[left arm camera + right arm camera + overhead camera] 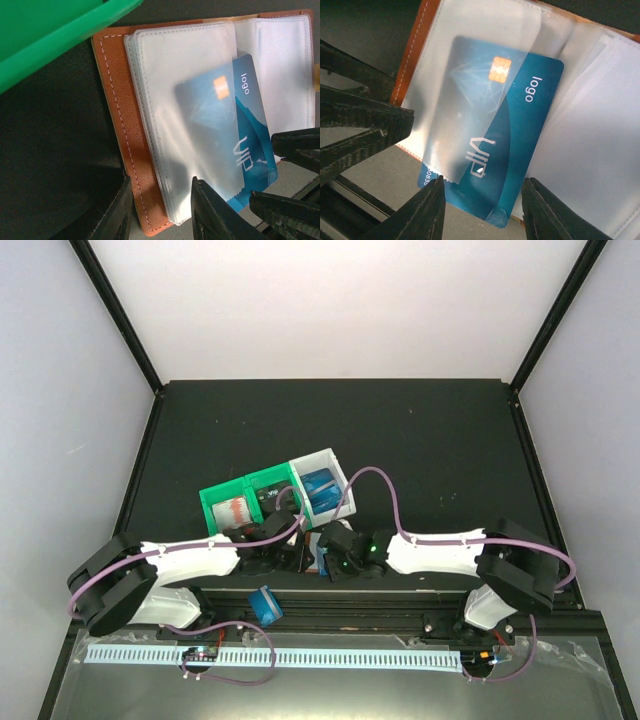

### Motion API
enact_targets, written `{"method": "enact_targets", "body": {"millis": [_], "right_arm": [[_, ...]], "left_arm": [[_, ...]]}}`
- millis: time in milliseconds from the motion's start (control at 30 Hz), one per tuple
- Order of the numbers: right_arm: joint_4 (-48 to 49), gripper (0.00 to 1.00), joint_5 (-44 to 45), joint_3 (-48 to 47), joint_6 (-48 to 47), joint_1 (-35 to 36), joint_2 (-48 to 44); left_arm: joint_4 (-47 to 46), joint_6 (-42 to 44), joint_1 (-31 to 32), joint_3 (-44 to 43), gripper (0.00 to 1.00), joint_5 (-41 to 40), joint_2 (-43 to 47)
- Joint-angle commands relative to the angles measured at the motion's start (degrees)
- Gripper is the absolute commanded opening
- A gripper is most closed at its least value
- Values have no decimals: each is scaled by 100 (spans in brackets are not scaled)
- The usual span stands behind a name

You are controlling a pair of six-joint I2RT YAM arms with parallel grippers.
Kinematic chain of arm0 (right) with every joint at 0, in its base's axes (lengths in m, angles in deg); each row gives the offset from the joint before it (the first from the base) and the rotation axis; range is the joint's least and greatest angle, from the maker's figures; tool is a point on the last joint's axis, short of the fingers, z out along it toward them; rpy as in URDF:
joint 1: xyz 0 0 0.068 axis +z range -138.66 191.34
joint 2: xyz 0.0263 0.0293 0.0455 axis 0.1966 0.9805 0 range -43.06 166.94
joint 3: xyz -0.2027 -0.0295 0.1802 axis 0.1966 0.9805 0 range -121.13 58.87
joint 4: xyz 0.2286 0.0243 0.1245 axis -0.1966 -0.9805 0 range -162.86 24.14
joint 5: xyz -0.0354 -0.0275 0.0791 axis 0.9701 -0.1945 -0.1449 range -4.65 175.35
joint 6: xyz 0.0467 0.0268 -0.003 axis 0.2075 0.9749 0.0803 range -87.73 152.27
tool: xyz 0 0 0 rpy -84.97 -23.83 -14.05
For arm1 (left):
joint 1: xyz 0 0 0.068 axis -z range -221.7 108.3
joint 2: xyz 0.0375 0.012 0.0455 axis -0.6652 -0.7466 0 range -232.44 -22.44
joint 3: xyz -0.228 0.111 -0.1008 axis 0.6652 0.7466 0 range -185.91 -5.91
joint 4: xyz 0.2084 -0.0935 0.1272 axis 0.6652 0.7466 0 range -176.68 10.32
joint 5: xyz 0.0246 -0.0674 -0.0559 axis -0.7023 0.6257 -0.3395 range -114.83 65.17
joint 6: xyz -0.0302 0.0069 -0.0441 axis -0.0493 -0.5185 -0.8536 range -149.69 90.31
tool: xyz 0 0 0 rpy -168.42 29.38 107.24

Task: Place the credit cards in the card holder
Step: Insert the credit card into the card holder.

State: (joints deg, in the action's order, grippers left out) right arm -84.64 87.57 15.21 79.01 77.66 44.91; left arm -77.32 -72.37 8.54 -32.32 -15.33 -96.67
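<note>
1. Nearest the arm bases, a loose blue card (265, 603) lies beside the left arm.
2. Just beyond it, both grippers meet over the card holder (117, 115), which is spread open with its brown leather cover down and its clear pockets up.
3. A blue card (520, 130) printed "logo" sits askew, partway inside a clear pocket (190, 75). Its chip end is under the plastic and its other end juts past the holder's edge.
4. The right gripper (485, 179) has its fingers apart on either side of that jutting end; whether they press on it cannot be told.
5. The left gripper (161, 180) has its fingers apart, straddling the holder's stitched edge and pocket stack at one corner; whether it grips cannot be told.
6. Farther back on the black table (400, 430) stand the green bins (215, 495), one holding a red-and-white card (232, 510), and a white bin (315, 458) holding blue cards (320, 488).
</note>
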Motion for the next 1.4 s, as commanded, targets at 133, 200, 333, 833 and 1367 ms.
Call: {"method": "enact_targets", "body": {"millis": [133,200,333,833,1367], "right_arm": [[-589,48,798,-381,-240,312,168],[-648,49,901,-333,-353,379,148],[-642,49,964,-197,-703,492,88],[-516,45,1367,-438,-1130,872,652],[-760,41,2389,-753,449,1019,702]], "left_arm": [[135,18,30,49,36,-31,23],[153,22,30,48,37,-52,44],[169,28,35,44,37,-78,50],[96,-64,25,75,28,-6,32],[39,-124,24,130,24,60,50]]}}
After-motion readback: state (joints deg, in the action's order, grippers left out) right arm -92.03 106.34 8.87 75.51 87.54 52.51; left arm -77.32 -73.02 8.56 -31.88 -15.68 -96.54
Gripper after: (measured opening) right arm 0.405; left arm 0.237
